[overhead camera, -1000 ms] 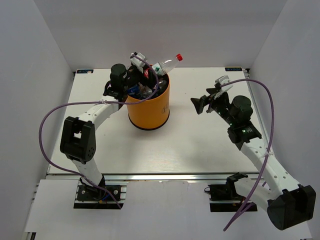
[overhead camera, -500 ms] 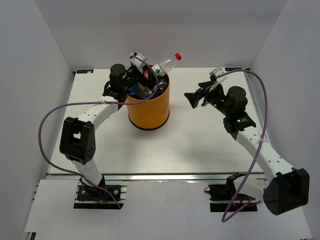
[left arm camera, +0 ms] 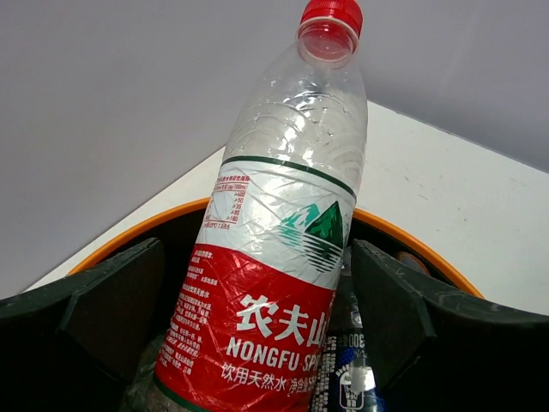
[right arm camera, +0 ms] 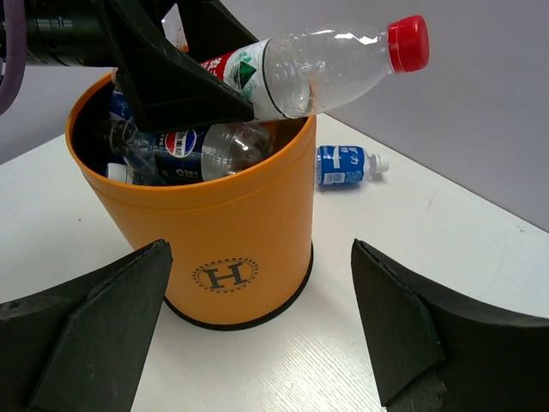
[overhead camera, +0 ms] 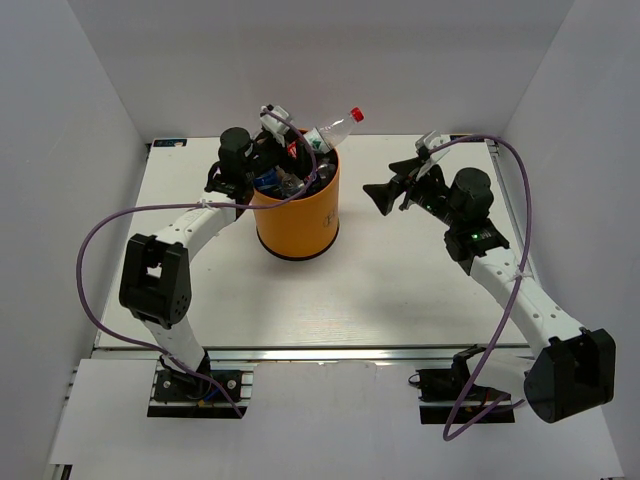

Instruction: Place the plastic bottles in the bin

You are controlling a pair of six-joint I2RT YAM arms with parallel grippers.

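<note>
The orange bin stands at the back centre of the table, full of plastic bottles. A clear bottle with a red label and red cap leans out over its far right rim. My left gripper is over the bin and open. The red-label bottle lies between its spread jaws, with small gaps on both sides. My right gripper is open and empty, right of the bin, facing the bin. A small blue-label bottle lies on the table behind the bin.
A blue-label bottle and other clear ones fill the bin's black inside. White walls close in the table at the back and sides. A purple cable loops from each arm.
My right gripper has moved left, toward the bin, still open. The left gripper and the red-label bottle have not moved.
</note>
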